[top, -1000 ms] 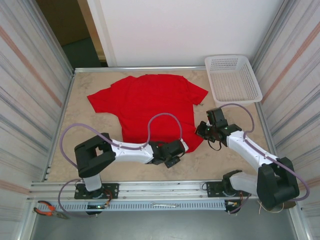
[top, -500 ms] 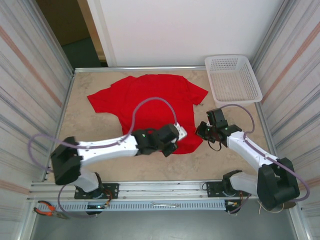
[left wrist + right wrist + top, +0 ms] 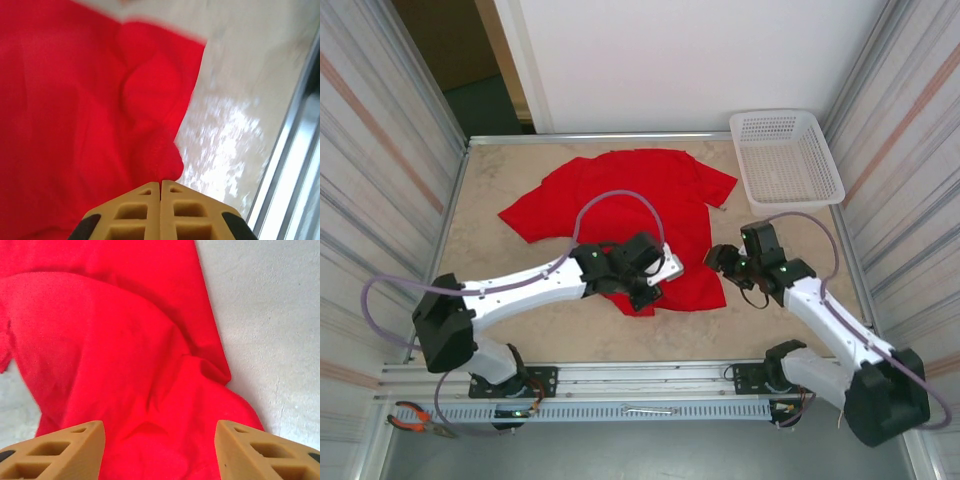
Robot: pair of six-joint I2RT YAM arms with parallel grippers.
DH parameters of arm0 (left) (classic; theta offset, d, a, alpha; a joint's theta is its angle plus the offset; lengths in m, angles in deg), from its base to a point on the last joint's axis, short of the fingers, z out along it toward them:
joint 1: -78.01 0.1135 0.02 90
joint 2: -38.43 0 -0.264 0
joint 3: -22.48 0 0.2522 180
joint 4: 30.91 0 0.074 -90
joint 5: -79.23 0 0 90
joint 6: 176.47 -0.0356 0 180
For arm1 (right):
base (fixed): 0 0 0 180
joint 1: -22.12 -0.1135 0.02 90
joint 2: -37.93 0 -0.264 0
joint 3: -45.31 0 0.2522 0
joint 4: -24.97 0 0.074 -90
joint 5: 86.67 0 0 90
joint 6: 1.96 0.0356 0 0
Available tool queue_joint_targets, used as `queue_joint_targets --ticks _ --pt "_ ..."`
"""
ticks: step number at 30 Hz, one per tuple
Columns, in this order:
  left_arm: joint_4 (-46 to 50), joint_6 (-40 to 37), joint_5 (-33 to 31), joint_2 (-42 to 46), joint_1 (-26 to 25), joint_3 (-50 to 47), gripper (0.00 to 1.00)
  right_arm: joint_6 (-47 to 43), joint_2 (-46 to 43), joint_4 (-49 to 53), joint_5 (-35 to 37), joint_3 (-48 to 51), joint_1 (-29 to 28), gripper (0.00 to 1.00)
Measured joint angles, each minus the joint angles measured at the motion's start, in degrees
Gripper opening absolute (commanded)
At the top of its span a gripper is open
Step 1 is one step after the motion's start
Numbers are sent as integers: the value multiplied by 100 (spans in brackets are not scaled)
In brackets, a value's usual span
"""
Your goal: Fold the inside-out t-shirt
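t-shirt (image 3: 620, 195): spread on counter (image 3: 480, 240), centre-far, long axis near-far, neck end toward far wall, sleeves out left/right, near hem bunched | left jaws: pressed shut, pinching a fold of the near hem, right of shirt's middle | right jaws: apart, over the hem's right corner, gripping nothing

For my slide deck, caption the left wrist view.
Left gripper shut on a bunched edge of the red t-shirt, pale table alongside.
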Motion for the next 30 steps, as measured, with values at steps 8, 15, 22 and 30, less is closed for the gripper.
queue_joint_targets --ticks 8,15,22,30 --pt "-435 671 -509 874 4 -455 0 1123 -1217 -133 15 487 -1305 83" --pt "-623 859 -826 1338 0 -313 0 2415 -1115 -780 667 592 -2785 91" --pt "-551 839 -1073 1333 -92 39 0 3381 -540 -1589 1451 199 -3532 97" --pt "-442 839 -1534 1390 -96 28 0 4260 -52 -2090 2201 197 -3908 97"
